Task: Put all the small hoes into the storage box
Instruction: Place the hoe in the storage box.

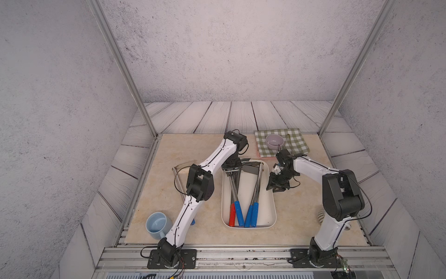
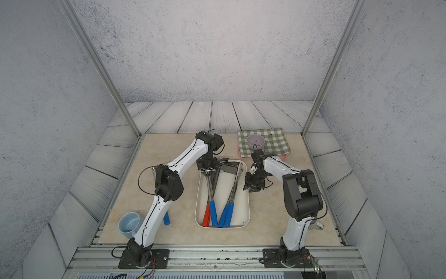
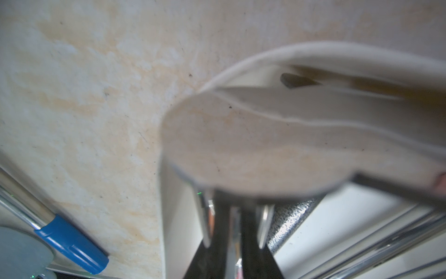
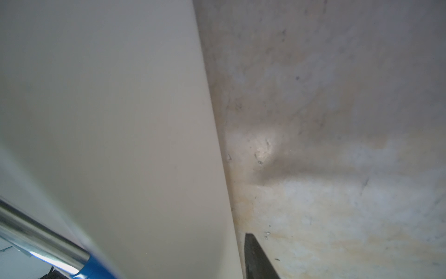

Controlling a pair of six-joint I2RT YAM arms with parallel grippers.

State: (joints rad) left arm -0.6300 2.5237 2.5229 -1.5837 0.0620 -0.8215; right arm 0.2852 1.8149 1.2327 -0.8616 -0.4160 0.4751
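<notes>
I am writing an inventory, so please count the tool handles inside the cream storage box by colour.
Blue handles: 3
Red handle: 1
Total: 4

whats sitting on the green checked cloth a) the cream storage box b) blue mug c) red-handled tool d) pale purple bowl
d: both top views show a pale purple bowl resting on the green checked cloth, with nothing else from the list on it.
</notes>
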